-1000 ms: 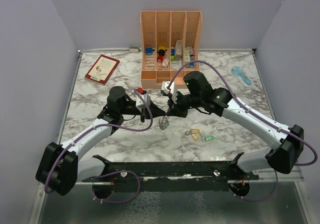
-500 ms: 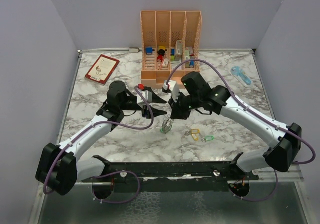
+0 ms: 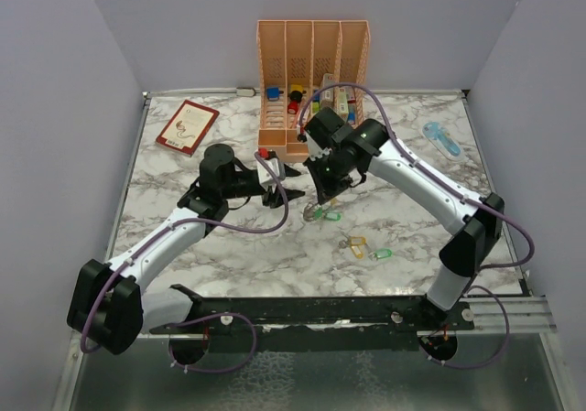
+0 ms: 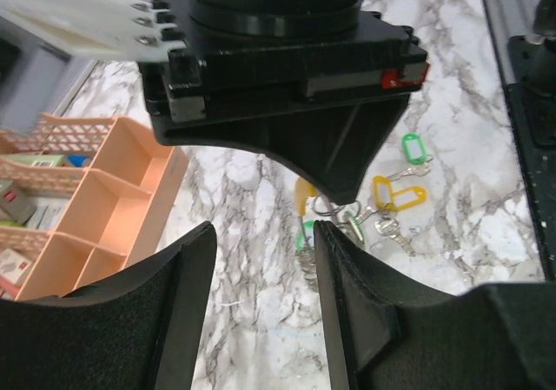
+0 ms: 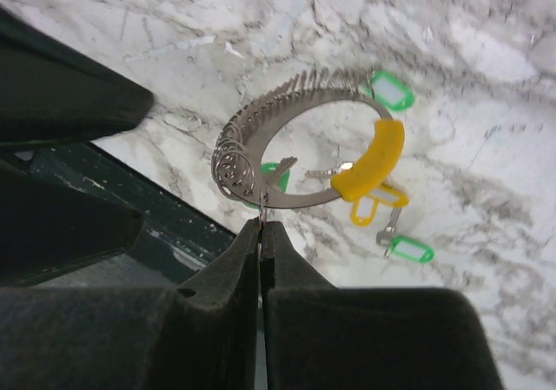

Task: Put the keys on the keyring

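marble table [image 3: 183, 246]; orange organiser [image 3: 312, 45] at back; red book [image 3: 187, 126] back left; blue object [image 3: 441, 139] back right; keys [image 3: 357, 245] front centre

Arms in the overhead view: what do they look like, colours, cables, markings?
The left arm and right arm have white shells with black joints and bases. A purple cable runs along each. The left pincer and right pincer are black with wedge-shaped matte fingers; the right one's housing carries a small red tab.
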You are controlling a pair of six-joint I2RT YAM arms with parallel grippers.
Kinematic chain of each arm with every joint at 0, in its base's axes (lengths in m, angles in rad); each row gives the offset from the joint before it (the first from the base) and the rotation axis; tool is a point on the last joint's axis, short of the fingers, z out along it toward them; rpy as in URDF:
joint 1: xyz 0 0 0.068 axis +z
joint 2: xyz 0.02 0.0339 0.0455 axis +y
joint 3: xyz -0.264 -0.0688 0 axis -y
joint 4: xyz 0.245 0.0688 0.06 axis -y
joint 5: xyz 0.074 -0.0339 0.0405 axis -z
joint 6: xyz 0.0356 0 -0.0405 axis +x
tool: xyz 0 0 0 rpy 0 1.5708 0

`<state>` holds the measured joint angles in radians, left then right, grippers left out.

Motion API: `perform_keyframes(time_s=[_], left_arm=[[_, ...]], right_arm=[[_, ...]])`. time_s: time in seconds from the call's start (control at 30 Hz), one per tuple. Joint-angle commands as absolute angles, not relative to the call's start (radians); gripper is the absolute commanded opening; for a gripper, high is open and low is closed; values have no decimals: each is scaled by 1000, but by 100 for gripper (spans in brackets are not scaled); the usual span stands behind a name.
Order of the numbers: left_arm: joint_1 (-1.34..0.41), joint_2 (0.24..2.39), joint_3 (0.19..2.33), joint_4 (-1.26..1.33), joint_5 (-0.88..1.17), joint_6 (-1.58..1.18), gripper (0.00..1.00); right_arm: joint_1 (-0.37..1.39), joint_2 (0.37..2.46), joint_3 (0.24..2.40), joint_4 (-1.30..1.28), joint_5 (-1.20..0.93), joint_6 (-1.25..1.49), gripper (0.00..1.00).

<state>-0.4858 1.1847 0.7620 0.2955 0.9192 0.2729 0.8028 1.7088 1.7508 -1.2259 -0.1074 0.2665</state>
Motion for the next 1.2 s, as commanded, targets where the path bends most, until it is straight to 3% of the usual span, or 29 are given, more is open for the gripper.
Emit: perform_keyframes(time_s=[0.0, 0.4, 0.6, 0.87, 1.17], left_arm=[[-488, 1190, 797, 298, 786, 306, 52], [-488, 1182, 820, 321, 786, 302, 52], [-492, 1202, 851, 361, 765, 287, 52], [-506, 1226, 872, 382, 750, 323, 47], [-512, 1192, 859, 272, 820, 479, 44]], right_arm=[[786, 1768, 1861, -1410, -61, 471, 1], [586, 1779, 1952, -1368, -375, 1011, 1], [549, 1822, 1998, -1378, -394, 1296, 1], [543, 1663, 1671, -1054, -476, 1608, 1], [541, 1623, 1650, -1052, -411, 1722, 1]])
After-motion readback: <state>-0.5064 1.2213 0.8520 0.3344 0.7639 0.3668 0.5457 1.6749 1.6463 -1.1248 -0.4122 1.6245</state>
